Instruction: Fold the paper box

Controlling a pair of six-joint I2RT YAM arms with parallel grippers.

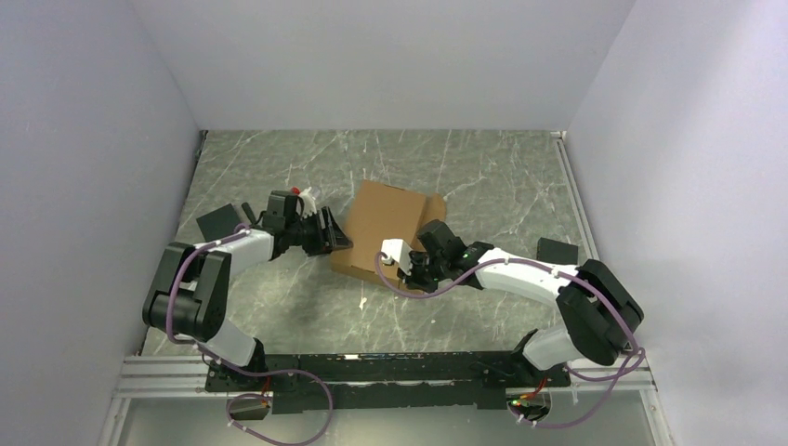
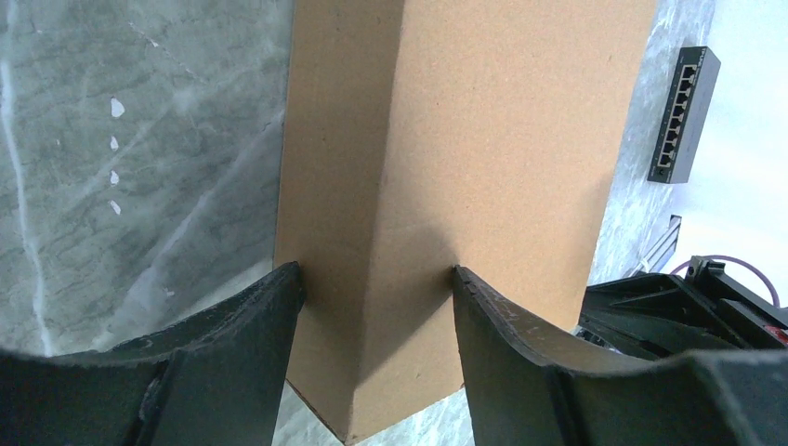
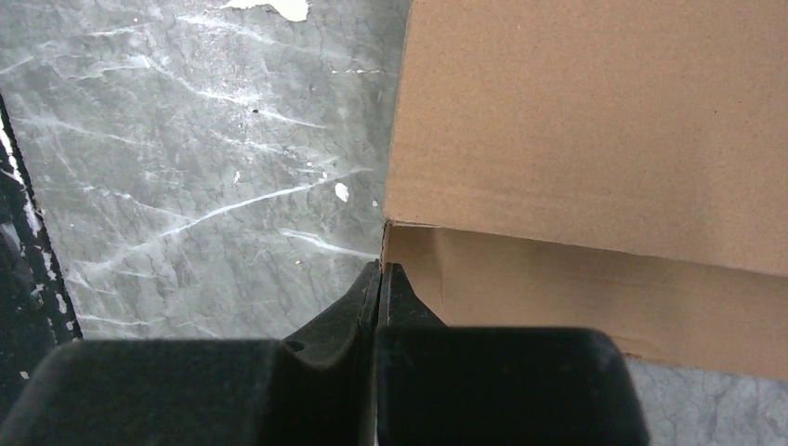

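Observation:
The paper box (image 1: 386, 223), plain brown cardboard and partly folded up, stands in the middle of the table. My left gripper (image 1: 336, 237) is at its left corner. In the left wrist view the box (image 2: 483, 139) has a folded corner between the fingers of the left gripper (image 2: 376, 274), and both fingertips (image 2: 290, 279) press on the two cardboard faces. My right gripper (image 1: 413, 269) is at the box's near edge. In the right wrist view the right gripper (image 3: 382, 269) is shut, its tips touching the end edge of the box's (image 3: 595, 121) low wall.
A black pad (image 1: 220, 223) lies by the left wall and a small black device (image 1: 558, 249) by the right wall, a network switch (image 2: 686, 116) in the left wrist view. White walls close three sides. A metal rail (image 1: 372, 367) runs along the near edge.

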